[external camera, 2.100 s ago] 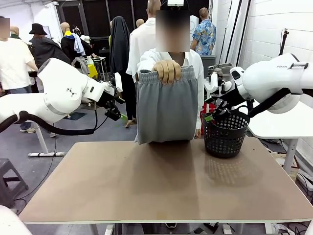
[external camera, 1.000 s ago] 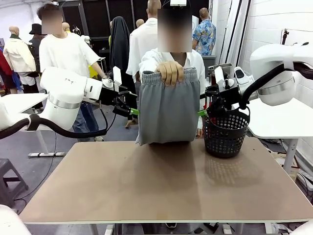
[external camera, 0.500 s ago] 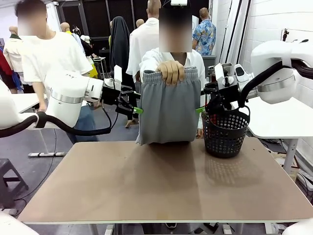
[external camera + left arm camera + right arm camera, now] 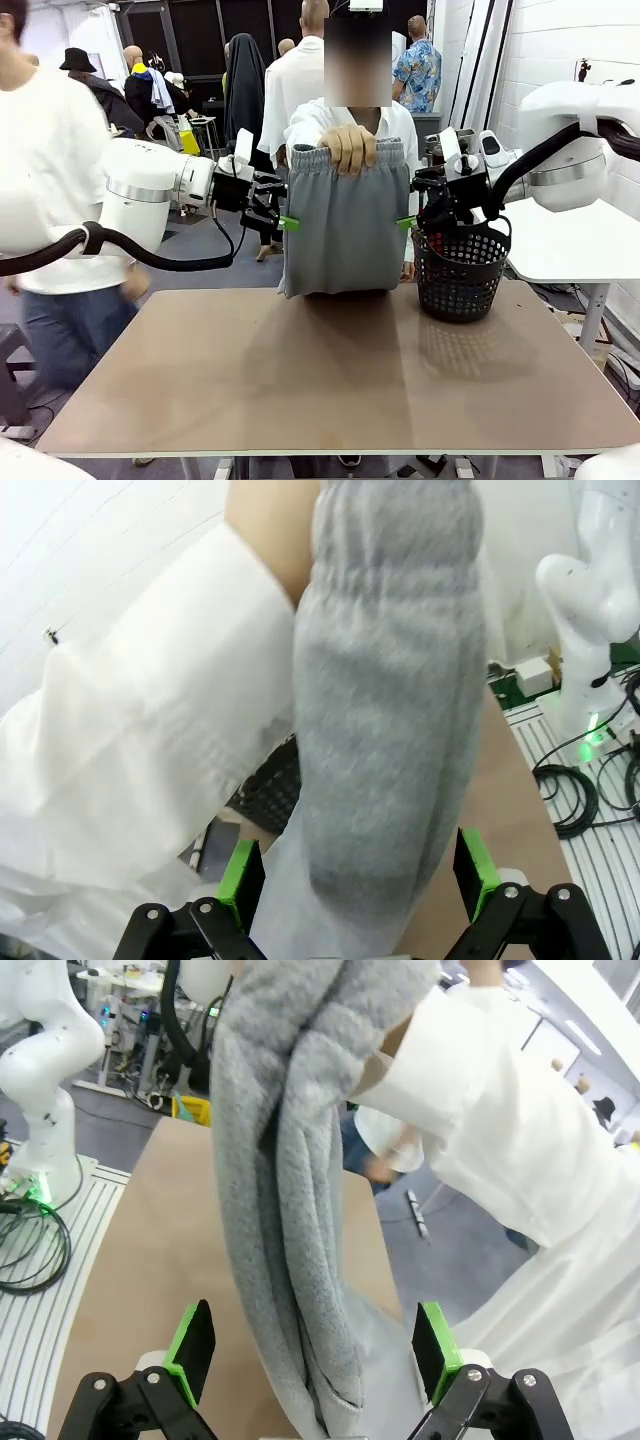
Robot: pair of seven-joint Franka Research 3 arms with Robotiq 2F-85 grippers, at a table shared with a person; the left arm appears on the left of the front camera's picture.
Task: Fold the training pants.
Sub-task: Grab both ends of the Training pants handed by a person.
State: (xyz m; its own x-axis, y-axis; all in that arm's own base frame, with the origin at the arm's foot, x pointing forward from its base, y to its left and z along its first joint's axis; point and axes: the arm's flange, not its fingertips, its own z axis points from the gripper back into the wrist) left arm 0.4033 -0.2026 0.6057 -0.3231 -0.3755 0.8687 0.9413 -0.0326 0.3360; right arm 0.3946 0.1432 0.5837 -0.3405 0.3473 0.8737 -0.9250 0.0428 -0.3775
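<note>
Our left gripper [image 4: 285,221] and right gripper [image 4: 407,222], jaws apart, straddle the pants' [image 4: 340,230] edges; a hand [image 4: 347,146] hangs them for our pinch

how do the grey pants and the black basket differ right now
The training pants are light grey soft cloth; the basket is black open mesh. The pants hang from the person's hand; the basket stands on the table. The pants are taller. Both are at the table's far side.

Grey training pants [image 4: 342,225], black basket [image 4: 460,287] (mesh pattern), tan table [image 4: 330,372]
</note>
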